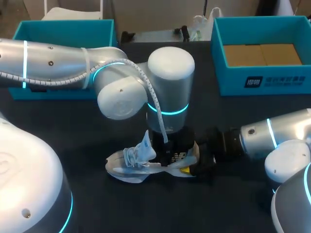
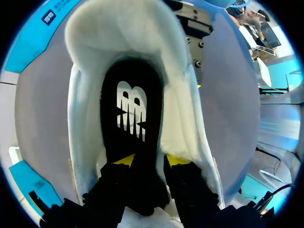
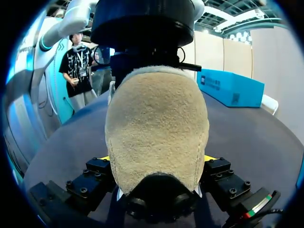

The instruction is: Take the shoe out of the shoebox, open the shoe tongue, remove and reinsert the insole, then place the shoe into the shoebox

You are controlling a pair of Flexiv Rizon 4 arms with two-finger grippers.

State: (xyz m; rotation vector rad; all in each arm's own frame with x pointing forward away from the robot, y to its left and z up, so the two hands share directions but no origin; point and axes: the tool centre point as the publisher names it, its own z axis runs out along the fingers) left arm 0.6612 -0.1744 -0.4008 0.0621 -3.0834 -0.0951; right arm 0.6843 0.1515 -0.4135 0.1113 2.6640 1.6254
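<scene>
Currently the shoe (image 1: 129,167) is out of the box, on the table (image 1: 73,141) between both my grippers, toe pointing away from the right one. Tongue (image 1: 147,141) stands up, laces (image 1: 130,156) bunched just ahead of it.

Left gripper (image 2: 149,160) is down in the shoe opening, clenched on the black insole (image 2: 130,109), with a yellow tip against each side of it. The insole seen past the tips runs back to the heel, white lining around it.

Right gripper (image 3: 156,159) clamps the heel from outside, one finger on each side, the tan heel back filling the space between them.

Shoebox (image 1: 228,80) is well apart from the right gripper, toward the table's far side, with brown cardboard (image 1: 260,54) on its floor. Second teal box (image 1: 63,23) sits beyond my left arm (image 1: 53,63); can't tell what's inside.
</scene>
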